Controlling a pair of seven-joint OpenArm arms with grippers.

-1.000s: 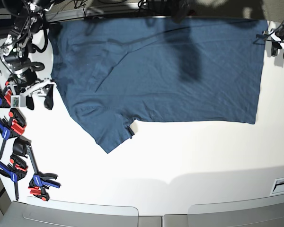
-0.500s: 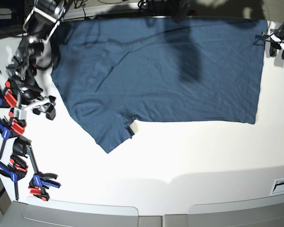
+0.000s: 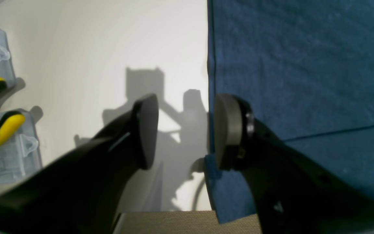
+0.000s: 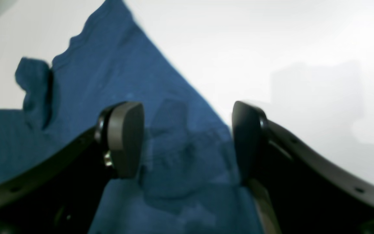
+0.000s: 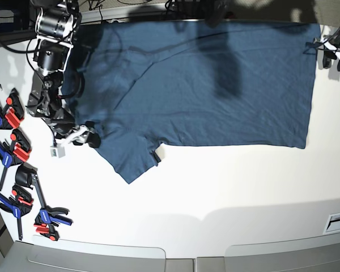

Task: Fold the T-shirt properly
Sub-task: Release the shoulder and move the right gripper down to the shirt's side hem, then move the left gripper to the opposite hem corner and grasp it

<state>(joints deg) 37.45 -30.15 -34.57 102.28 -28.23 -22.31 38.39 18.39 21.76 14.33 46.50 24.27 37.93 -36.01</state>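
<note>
Our right gripper [image 4: 187, 139], jaws wide and empty, straddles the T-shirt [image 5: 204, 85] sleeve edge at frame left; the left gripper [image 3: 185, 130] gapes empty too.

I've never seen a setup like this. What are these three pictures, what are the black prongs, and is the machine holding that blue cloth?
It is a two-armed robot meant to fold the T-shirt, the blue cloth spread flat on the white table.

The base view looks down on the whole table. The other two pictures come from small cameras mounted on each arm's wrist, so the black prongs you see are that arm's own fingers.

The right gripper shows at the left of the base view. Its fingers are apart, straddling the sleeve edge, with nothing pinched.

The left gripper sits at the far right of the base view, by the shirt's hem. It is also open, one finger over cloth and one over bare table.

The blue and red clamps along the table's edge are only spare tools.
</note>
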